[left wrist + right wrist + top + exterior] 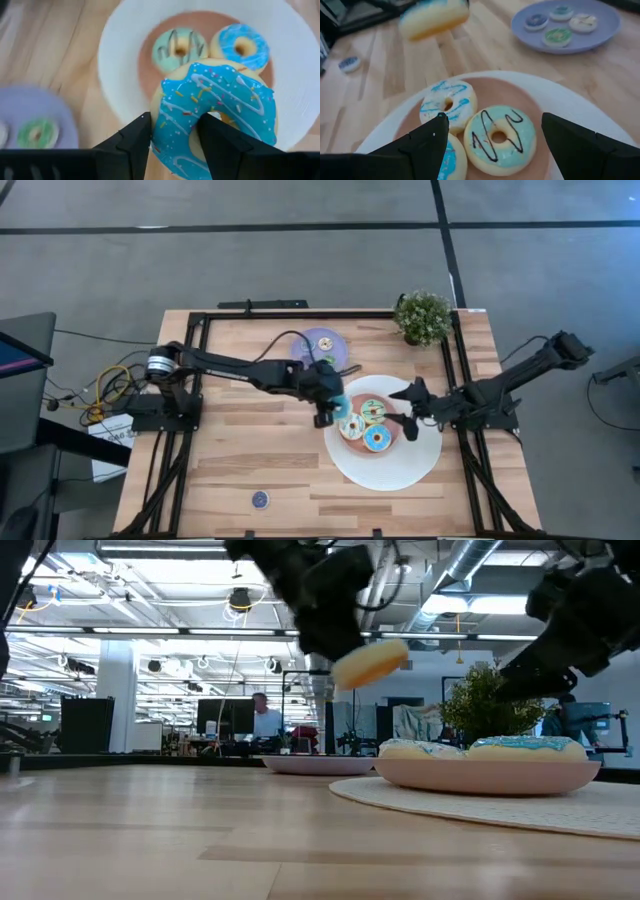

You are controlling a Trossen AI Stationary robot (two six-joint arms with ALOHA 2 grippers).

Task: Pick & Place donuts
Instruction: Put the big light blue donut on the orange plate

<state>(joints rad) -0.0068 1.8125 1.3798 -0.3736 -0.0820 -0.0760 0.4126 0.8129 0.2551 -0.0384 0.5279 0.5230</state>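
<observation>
Step in hand: you are in the carrying part of the task. The left hand [172,145] has a blue donut [215,117] lifted off the table [230,450] and brings it to the white plate [425,465].
Left hand: its two fingers are partly closed on the ring of the blue donut, one finger on the outer side and one through the hole, as the left wrist view shows. In the low view the donut hangs tilted in the air, clear of all surfaces.
Place of the donut: it is just over the near edge of the white plate, beside the three donuts that already lie on the pink centre: a striped donut [500,137], a cream donut [447,105] with blue lines, and another blue donut [377,439].
Right hand: the right hand [492,137] waits low over the other side of the same plate, fingers wide apart, holding nothing.
Other donuts: small ones lie on the lavender plate [322,345], and one tiny blue donut [260,499] lies alone near the front edge of the table.
Next move, as I judge it: you need to go a little further over the pink centre, find the free place, lower the donut and then open the fingers. Take care not to push the lying donuts or to touch the right hand.
</observation>
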